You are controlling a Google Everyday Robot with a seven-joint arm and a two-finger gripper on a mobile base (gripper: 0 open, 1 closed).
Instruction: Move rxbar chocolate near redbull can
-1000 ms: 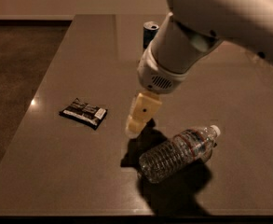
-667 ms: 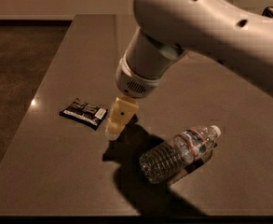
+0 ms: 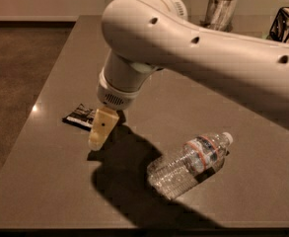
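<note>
Toward the left side of the dark table [image 3: 45, 181] the bar [image 3: 79, 116] lay flat in its black wrapper, near the left edge and about midway between the near and far sides. Right at its right end hung the gripper [image 3: 98, 138], a pale yellowish piece pointing down from the round end of the arm [image 3: 198, 48]. It covered that end of the bar from me, and I could not tell whether it touched the wrapper or the table. Whether it stood spread or closed I could not tell either. The big white arm reached in from the right across the far half of the table and threw a heavy shadow on the near side. Right of the gripper, well apart, a clear bottle [image 3: 191, 159] lay on its side, its white cap toward the far right. At the far edge stood a glass [image 3: 219, 11], and a black wire basket [image 3: 288, 23] sat at the far right.
</note>
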